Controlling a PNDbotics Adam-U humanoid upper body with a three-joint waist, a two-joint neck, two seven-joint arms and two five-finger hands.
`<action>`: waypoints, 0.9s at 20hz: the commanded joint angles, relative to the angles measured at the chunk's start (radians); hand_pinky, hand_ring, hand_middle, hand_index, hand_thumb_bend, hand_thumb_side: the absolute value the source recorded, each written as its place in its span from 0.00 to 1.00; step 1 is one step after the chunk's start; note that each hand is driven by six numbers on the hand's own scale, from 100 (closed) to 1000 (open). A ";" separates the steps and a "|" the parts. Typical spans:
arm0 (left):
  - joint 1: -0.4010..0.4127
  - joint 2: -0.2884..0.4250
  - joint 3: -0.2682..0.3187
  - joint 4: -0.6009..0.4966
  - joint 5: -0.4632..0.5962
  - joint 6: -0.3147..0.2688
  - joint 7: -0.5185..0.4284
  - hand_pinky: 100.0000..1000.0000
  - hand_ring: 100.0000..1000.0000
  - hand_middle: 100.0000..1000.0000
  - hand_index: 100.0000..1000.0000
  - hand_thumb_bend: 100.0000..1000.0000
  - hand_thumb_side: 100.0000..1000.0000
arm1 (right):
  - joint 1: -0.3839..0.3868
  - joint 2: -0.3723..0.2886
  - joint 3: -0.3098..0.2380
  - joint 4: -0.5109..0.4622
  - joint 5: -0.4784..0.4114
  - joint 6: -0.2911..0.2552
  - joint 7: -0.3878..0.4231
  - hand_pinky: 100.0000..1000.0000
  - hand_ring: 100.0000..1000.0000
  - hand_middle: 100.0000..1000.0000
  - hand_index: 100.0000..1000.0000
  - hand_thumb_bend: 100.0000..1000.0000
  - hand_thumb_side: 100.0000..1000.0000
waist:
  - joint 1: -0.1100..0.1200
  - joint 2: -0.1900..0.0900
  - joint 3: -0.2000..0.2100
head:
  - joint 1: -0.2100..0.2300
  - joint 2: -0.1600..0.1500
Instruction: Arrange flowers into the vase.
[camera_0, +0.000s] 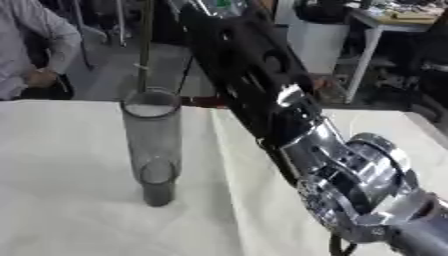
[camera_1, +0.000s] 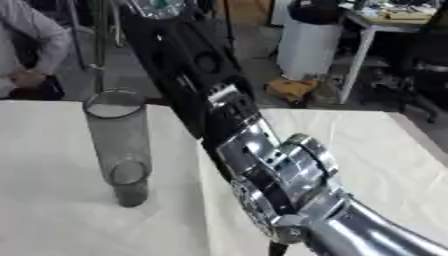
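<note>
A tall clear glass vase (camera_0: 151, 145) stands upright on the white tablecloth (camera_0: 70, 200), left of centre. A thin dark stem (camera_0: 143, 50) hangs with its lower end at the vase's rim, not yet inside, and leaves the picture at the top; its flower head is out of sight. My right arm (camera_1: 262, 165) crosses the view from the lower right up to the top centre, passing just right of the vase. Its hand lies beyond the top edge, so what holds the stem is hidden. My left hand does not show.
The cloth has a lengthwise fold (camera_0: 223, 175) to the right of the vase. A person (camera_0: 26, 45) sits past the table's far left edge. Desks and chairs (camera_0: 376, 45) fill the background beyond the table.
</note>
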 joint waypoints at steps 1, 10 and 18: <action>-0.013 0.015 -0.005 -0.018 0.003 0.000 -0.003 0.51 0.57 0.84 0.90 0.00 1.00 | -0.028 -0.028 -0.011 -0.007 0.024 -0.011 0.000 0.00 0.05 0.00 0.46 0.00 0.12 | 0.010 -0.009 0.002 | -0.007 -0.014; -0.018 0.012 -0.006 -0.018 0.007 0.000 -0.004 0.50 0.57 0.84 0.90 0.00 1.00 | -0.010 -0.015 -0.021 -0.020 0.070 -0.017 0.009 0.00 0.05 0.00 0.47 0.00 0.13 | 0.017 0.021 0.022 | -0.024 -0.040; -0.019 0.011 -0.005 -0.018 0.006 0.001 -0.003 0.50 0.56 0.84 0.90 0.00 1.00 | 0.003 -0.010 -0.020 -0.020 0.088 -0.011 0.025 0.00 0.05 0.00 0.47 0.00 0.12 | 0.018 0.036 0.025 | -0.026 -0.048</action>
